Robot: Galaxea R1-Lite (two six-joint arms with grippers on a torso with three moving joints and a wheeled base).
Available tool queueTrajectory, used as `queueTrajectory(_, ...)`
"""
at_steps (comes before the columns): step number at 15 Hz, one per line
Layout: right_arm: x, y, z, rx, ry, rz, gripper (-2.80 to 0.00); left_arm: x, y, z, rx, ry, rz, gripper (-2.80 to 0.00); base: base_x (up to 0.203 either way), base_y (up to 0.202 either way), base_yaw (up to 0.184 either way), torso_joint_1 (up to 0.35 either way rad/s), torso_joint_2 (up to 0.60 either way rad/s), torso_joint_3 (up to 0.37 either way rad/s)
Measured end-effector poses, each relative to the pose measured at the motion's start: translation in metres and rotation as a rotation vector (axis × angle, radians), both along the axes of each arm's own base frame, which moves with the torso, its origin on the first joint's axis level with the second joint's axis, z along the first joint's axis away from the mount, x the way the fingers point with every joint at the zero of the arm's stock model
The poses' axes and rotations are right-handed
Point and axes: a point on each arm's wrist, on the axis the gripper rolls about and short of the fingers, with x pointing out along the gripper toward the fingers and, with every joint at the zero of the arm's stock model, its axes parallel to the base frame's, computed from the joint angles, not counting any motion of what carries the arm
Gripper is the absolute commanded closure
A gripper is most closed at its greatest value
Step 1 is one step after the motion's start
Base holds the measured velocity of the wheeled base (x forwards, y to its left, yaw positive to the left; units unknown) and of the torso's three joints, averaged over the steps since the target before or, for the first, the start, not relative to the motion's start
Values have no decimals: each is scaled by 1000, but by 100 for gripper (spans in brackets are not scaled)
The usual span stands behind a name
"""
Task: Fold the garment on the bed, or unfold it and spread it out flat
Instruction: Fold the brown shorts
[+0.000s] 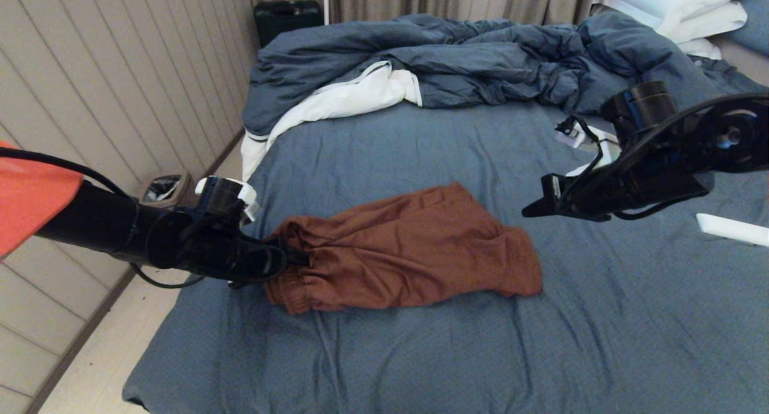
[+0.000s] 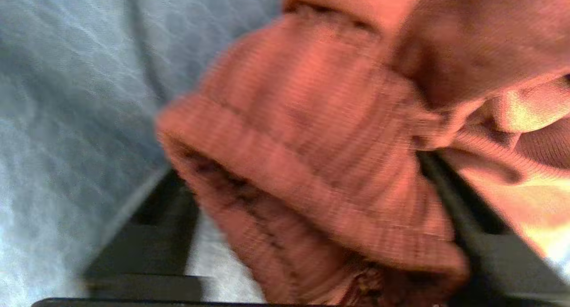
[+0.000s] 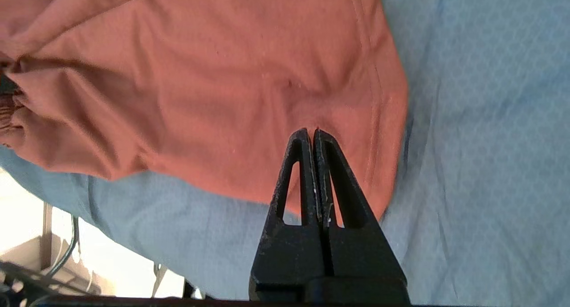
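The rust-brown loose shorts (image 1: 408, 252) lie bunched on the slate-blue sheet of the bed (image 1: 601, 318), near its left edge. The left hand (image 1: 288, 259) sits at the waistband end, fingers spread wide around gathered fabric. The right hand (image 1: 534, 208) hovers at right, fingers pressed together, empty.
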Motion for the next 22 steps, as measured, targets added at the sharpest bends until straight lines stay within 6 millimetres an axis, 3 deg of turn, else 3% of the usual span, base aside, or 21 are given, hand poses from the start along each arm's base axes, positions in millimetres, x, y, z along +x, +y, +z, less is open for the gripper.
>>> queueTrajectory(7, -2, -2, -7, 0, 16, -4, 0, 1, 0, 6, -6, -18, 14, 0, 0, 0, 0, 0, 0, 0)
queueTrajectory(13, 0, -3, -10, 3, -4, -5, 0, -19, 7, 38, -39, -77, 31, 0, 0, 0, 0, 0, 0, 0)
queueTrajectory(18, 2, -4, -8, 6, -13, -6, 0, -33, 13, 45, -31, -87, 37, 0, 0, 0, 0, 0, 0, 0)
queueTrajectory(22, 4, -4, -10, 0, -16, 11, 0, -48, 29, 53, 11, -72, 52, 0, 0, 0, 0, 0, 0, 0)
